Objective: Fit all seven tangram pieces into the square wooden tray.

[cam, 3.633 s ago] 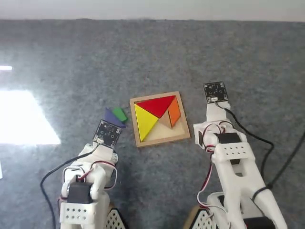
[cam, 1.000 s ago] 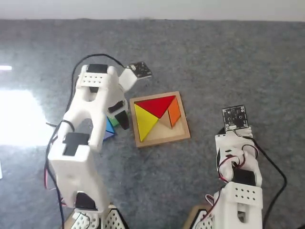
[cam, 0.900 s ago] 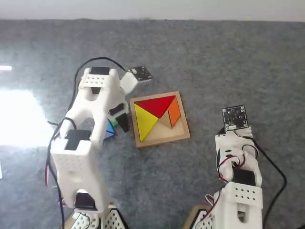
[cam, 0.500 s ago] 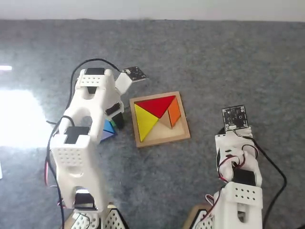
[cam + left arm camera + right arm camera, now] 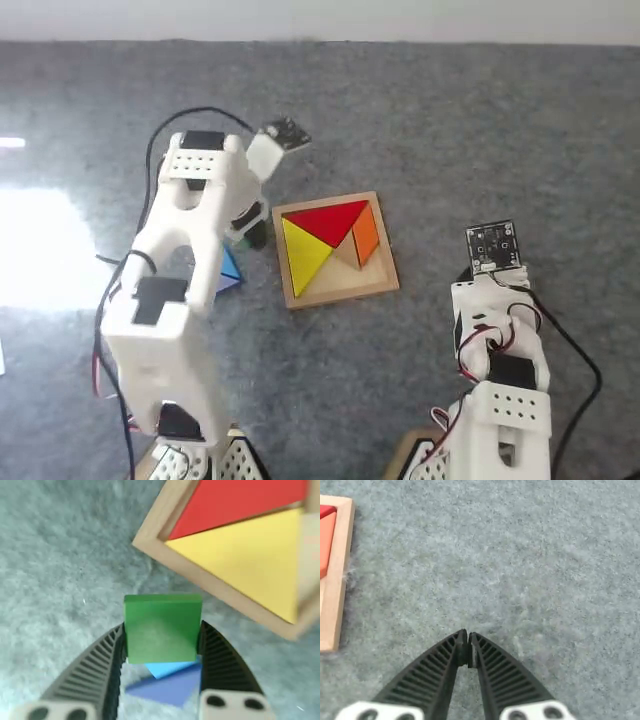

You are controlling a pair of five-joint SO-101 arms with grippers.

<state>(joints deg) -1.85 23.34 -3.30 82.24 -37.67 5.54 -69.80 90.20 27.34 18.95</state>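
green square wooden block (image 5: 162,625) pinched by left gripper (image 5: 162,630) — carry it level over the rim of the square wooden tray (image 5: 210,582); right gripper (image 5: 468,647) fingers pressed together.

Grey table (image 5: 480,130): wooden tray (image 5: 342,292), blue piece (image 5: 230,268)

Left gripper (image 5: 161,645) clamps green square (image 5: 162,628) beside wooden tray (image 5: 150,542) corner.

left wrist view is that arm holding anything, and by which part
The green square piece, clamped between the jaws by its two opposite side edges.
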